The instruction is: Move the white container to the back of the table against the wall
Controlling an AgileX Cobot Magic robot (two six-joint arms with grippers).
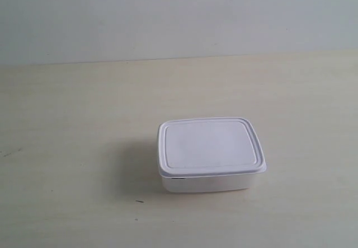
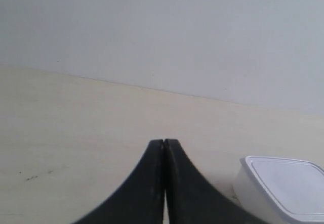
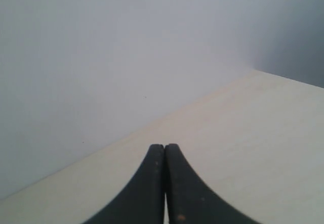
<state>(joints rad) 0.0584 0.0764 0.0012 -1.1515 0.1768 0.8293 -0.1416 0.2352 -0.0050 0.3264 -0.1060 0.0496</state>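
One white container (image 1: 210, 153), lid on, sits on the surface (image 1: 67, 147), well apart from the back edge at the wall (image 1: 168, 13). Exterior view alone shows it whole. Left wrist view: left claw (image 2: 164, 142) pressed together, part of the container near it. Right wrist view: right claw (image 3: 164, 146) pressed together; only surface and wall beyond.

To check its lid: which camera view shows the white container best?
The exterior view: the whole white container sits on the table, lid on. The left wrist view catches only part of it; the right wrist view shows none.
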